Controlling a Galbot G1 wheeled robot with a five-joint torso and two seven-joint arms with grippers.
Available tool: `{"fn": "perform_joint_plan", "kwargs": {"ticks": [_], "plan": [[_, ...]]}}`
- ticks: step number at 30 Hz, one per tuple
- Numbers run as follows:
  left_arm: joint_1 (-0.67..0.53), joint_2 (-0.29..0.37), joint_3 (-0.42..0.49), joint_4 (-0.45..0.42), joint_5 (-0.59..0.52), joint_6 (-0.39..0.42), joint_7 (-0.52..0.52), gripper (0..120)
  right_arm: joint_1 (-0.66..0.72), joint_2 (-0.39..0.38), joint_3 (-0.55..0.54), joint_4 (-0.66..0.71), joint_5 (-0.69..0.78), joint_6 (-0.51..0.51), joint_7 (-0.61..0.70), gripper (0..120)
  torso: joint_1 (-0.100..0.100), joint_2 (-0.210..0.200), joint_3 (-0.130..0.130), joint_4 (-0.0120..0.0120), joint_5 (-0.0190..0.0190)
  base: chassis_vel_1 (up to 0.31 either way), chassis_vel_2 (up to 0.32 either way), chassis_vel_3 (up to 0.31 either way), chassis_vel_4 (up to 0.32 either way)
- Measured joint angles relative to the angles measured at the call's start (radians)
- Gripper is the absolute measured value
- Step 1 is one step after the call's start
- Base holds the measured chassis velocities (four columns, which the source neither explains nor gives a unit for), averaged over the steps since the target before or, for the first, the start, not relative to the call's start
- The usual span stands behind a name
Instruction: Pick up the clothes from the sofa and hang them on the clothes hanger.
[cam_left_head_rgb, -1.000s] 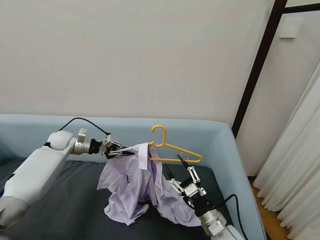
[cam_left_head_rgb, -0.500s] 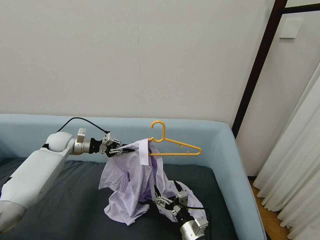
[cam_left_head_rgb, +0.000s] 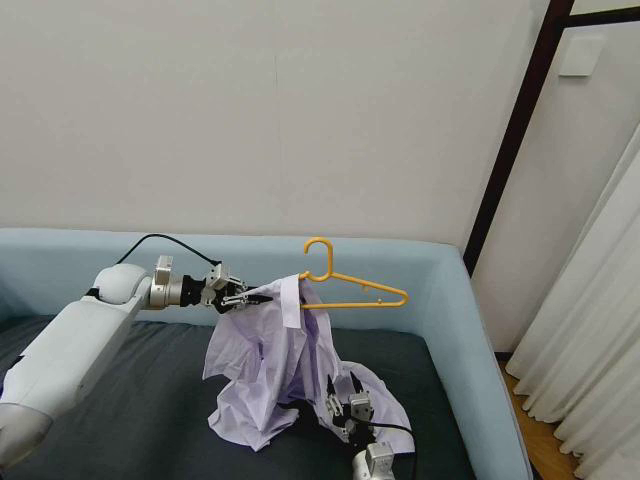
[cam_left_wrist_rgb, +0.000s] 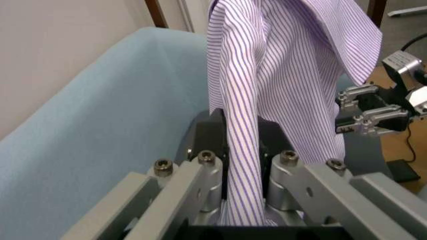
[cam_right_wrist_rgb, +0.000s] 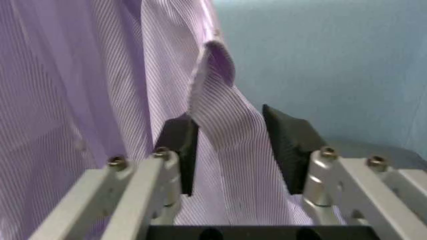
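- Head view: the left gripper (cam_left_head_rgb: 233, 298) is held out above the sofa (cam_left_head_rgb: 60, 262), its fingers clamped on the top edge of a purple striped shirt (cam_left_head_rgb: 268, 362). The shirt hangs from there, and its lower part is heaped on the dark seat cushion (cam_left_head_rgb: 120, 410). An orange hanger (cam_left_head_rgb: 352, 291) sits level beside the grip, with one arm under the shirt's collar and the other arm bare, reaching towards the robot's right. The right gripper (cam_left_head_rgb: 346, 399) is low, at the shirt's lower right folds, with its fingers apart.
- Left wrist view: the left gripper (cam_left_wrist_rgb: 241, 137) pinches a band of the shirt (cam_left_wrist_rgb: 273, 65) between its dark pads (cam_left_wrist_rgb: 208, 134). The right gripper (cam_left_wrist_rgb: 363, 109) shows farther off, beside the hanging cloth.
- Right wrist view: the right gripper (cam_right_wrist_rgb: 228, 131) has its fingers spread. A raised fold of the shirt (cam_right_wrist_rgb: 100, 100) lies between the black pads (cam_right_wrist_rgb: 287, 142), unpinched, with the sofa's blue back (cam_right_wrist_rgb: 320, 55) behind.
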Motion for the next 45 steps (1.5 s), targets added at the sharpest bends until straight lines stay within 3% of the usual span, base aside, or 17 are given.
{"fn": "perform_joint_plan", "kwargs": {"ticks": [10, 18, 21, 27, 40, 45], "plan": [[0.007, 0.004, -0.005, -0.001, -0.004, -0.006, -0.003, 7, -0.013, -0.015, 0.029, 0.022, 0.062, 0.018, -0.018, 0, 0.000, 0.000, 0.000, -0.0001, 0.0002, 0.000, 0.000, 0.000, 0.000], [0.014, 0.015, -0.007, -0.009, -0.057, -0.021, -0.012, 7, 0.001, -0.054, 0.142, 0.084, 0.180, 0.020, -0.102, 0, 0.000, 0.000, 0.000, -0.0002, 0.0001, 0.000, 0.000, 0.000, 0.000], [0.027, 0.024, 0.004, -0.018, -0.147, -0.038, -0.017, 7, 0.020, -0.086, 0.207, 0.121, 0.220, -0.025, -0.090, 0, 0.000, 0.000, 0.000, -0.0001, 0.0001, 0.000, 0.000, 0.000, 0.000], [0.044, 0.027, 0.010, -0.038, -0.202, -0.053, -0.002, 7, 0.067, -0.136, 0.273, 0.160, 0.234, -0.094, -0.057, 0, 0.000, 0.000, 0.000, -0.0001, 0.0002, 0.000, 0.000, 0.000, 0.000], [-0.006, 0.015, 0.016, -0.024, -0.089, -0.095, -0.003, 7, 0.129, -0.203, 0.334, 0.212, 0.137, -0.103, -0.091, 0, 0.000, 0.000, 0.000, -0.0001, 0.0001, 0.000, 0.000, 0.000, 0.000], [-0.080, -0.002, 0.036, 0.010, 0.019, -0.117, -0.007, 7, 0.128, -0.250, 0.378, 0.250, 0.037, -0.102, -0.156, 0, 0.000, 0.000, 0.000, -0.0002, 0.0002, 0.000, 0.000, 0.000, 0.000]]}}
